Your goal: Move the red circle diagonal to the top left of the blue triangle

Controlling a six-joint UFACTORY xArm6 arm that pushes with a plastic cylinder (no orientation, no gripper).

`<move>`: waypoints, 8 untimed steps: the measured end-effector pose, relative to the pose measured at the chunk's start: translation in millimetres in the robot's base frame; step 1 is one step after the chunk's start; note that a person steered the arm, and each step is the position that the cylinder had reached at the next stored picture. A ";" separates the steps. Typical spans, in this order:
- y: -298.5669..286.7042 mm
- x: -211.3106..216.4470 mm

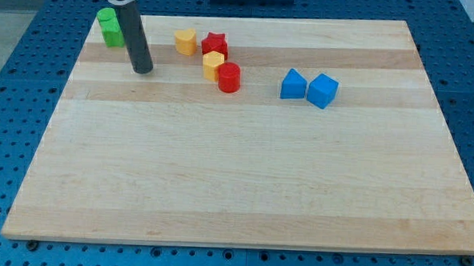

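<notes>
Red circle (229, 77): likely light, rigid, sliding easily; touching the yellow block (213, 65).
My tip (143, 69): sitting well left; no jaws, pushing only.
Blue triangle (293, 85): waiting rightward.

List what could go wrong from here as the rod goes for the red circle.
1. A yellow block touches the red circle on its upper left; a push from that side would likely drag it along.
2. My tip sits far to the view's left, so its path may clip the red star.
3. Overshooting rightward could bump the blue triangle and shift the target.
</notes>
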State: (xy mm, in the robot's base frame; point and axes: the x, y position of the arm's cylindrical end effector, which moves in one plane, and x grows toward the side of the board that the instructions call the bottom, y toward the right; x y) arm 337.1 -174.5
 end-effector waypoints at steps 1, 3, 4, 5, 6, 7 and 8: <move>15.0 12.2; 85.6 59.6; 112.5 63.0; 112.5 53.3; 112.5 42.2; 117.4 33.2; 117.8 19.3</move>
State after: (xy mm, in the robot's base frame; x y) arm 356.4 -56.6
